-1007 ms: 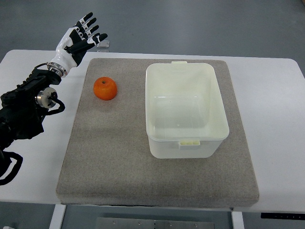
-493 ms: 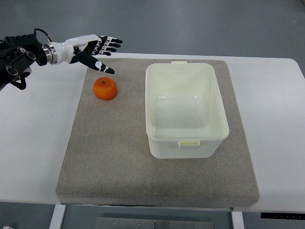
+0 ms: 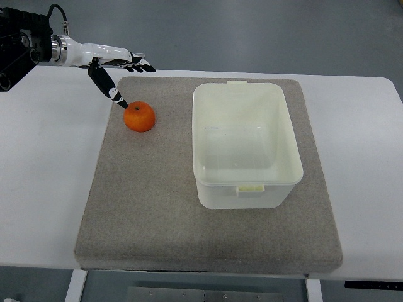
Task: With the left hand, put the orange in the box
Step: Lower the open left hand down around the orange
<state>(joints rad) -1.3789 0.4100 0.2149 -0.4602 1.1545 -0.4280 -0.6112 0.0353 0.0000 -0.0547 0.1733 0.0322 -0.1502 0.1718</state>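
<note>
Orange (image 3: 139,117) on the mat (image 3: 151,207) near the surface's far-left corner, just below and right of the left hand (image 3: 112,63), fingers (image 3: 140,63) spread and empty, thumb tip nearly touching it; box (image 3: 245,143) further right.

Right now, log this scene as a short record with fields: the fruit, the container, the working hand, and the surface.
orange: on the grey mat, left of the box, not held
box: white, open top, nothing inside
left hand: open, fingers spread, thumb tip close to the orange's upper left
mat: grey, on a white table
right hand: not in view
</note>
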